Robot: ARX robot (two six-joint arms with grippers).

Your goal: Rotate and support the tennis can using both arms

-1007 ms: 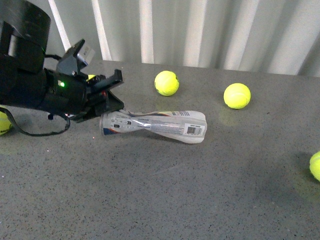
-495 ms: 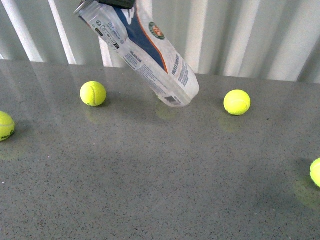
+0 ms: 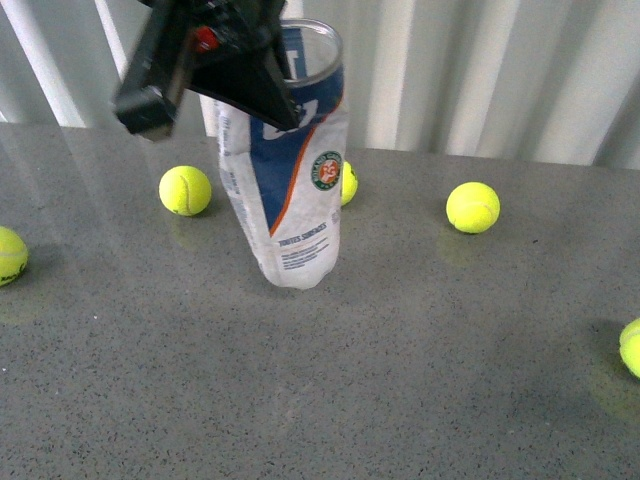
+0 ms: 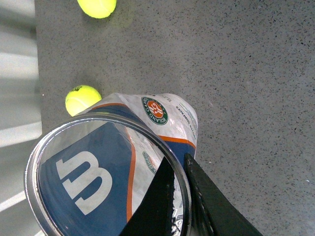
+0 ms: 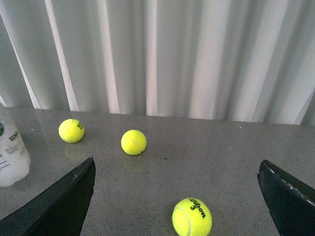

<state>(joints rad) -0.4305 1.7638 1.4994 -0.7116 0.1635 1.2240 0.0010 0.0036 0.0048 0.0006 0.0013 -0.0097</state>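
Front view, left to right: far-left ball (image 3: 8, 255) sits at the left edge on the grey counter (image 3: 420, 400). Second ball (image 3: 185, 190) is left of centre, further back

left gripper (image 3: 272, 98) comes in from the upper left of frame, jaws pinching the tennis can (image 3: 295, 215) at its open silver rim. Left wrist view confirms it: fingers (image 4: 158, 201) sit one inside the tube and one outside, with the wall clamped between them

Can is held roughly upright, centre-left of frame, leaning slightly, base down above the counter and open end up. Wall looks dented. Blue-white label with the round emblem faces the camera. White W logo shows through the clear wall in the left wrist view

Third ball (image 3: 347, 183) is just behind the can and partly hidden by it, can't tell if they touch. Fourth ball (image 3: 473, 207) is right of centre, well apart from the can. Fifth ball (image 3: 632, 347) is cut by the right edge, lower right. White curtain (image 3: 480, 70) runs along the back

Right wrist view: sliver of the can at the left edge. right gripper (image 5: 175, 167) has jaws spread wide, gripping nothing, tips in the lower left and lower right corners, clear of the can. nearest ball (image 5: 192, 217) lies low centre between the tips
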